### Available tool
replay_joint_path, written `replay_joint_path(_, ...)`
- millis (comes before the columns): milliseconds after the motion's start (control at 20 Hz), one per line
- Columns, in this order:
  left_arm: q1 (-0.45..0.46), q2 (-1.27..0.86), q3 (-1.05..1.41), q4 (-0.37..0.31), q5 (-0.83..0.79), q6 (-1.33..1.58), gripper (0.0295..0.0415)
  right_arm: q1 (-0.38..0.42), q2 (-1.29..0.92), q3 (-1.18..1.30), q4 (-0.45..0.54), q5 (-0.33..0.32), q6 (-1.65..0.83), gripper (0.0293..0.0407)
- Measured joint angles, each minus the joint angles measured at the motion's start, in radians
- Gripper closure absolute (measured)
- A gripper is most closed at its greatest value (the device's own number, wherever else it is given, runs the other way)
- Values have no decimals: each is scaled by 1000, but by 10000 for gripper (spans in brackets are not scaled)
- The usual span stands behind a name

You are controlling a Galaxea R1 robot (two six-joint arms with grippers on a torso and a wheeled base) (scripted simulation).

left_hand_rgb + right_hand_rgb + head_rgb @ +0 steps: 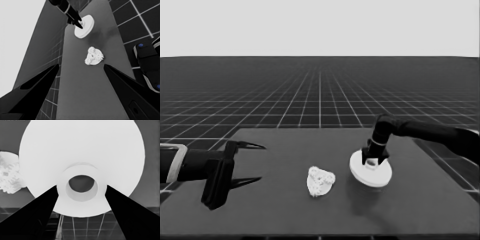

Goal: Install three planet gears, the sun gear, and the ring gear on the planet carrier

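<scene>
The right gripper (372, 161) has its fingers clamped on the raised hub of the larger round part (371, 172). The smaller round part (320, 182), gears (93, 55) on it, lies just beside. The left gripper (245, 162) waits, fingers apart.

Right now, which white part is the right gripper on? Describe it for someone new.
Above the dark table, right of middle, hangs the larger round part, the right gripper pinching its raised hub. Unlike the toothed gear cluster beside it, it is smooth.

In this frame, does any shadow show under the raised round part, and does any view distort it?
Head view: a soft dark patch lies on the table below the larger round part, held at its hub by the right gripper. Right wrist view: that part looms large, nearly filling the picture. Left wrist view: scene turned sideways.
</scene>
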Motion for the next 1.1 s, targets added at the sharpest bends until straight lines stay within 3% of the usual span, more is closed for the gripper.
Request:
replay_joint_path(100, 0, 0, 0, 0, 0, 0, 326, 2, 0, 0, 2, -1, 0, 351)
replay_joint_path(200, 0, 0, 0, 0, 0, 0, 326, -24, 325, -38, -38, -29, 328, 351)
replay_joint_path(350, 0, 0, 0, 0, 0, 0, 326, -36, 568, -228, -47, -31, 339, 351)
replay_joint_path(600, 0, 0, 0, 0, 0, 0, 326, -38, 621, -298, -49, -29, 323, 351)
replay_joint_path(800, 0, 0, 0, 0, 0, 0, 326, -125, 635, -347, -132, -6, 294, 351)
replay_joint_path(1100, 0, 0, 0, 0, 0, 0, 326, -134, 638, -355, -142, -3, 289, 351)
